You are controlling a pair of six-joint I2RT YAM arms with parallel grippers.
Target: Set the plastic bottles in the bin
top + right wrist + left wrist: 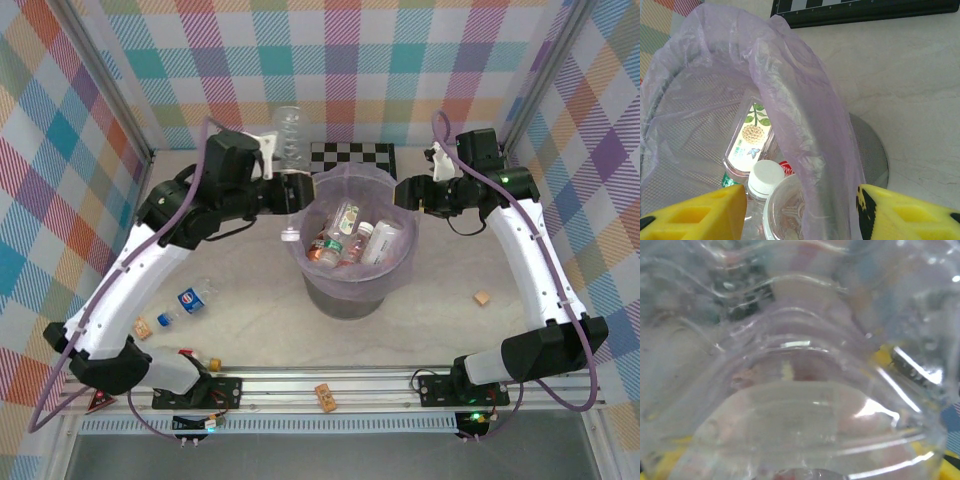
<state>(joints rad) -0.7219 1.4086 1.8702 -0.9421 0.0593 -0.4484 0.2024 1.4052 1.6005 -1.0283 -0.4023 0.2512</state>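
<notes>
Since the left gripper (292,192) is squeezing a clear bottle (290,130) at the bin's (345,300) 10 o'clock edge, carry it over the middle before letting go. The right gripper (801,196) straddles the 3 o'clock edge, jaws apart. 1 blue-label bottle (190,299) lies at 8 o'clock.

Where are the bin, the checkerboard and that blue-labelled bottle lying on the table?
bin (350,298), top view, grey front wall.
checkerboard (352,155), top view, middle of the board.
blue-labelled bottle (190,298), top view, its label.
</notes>
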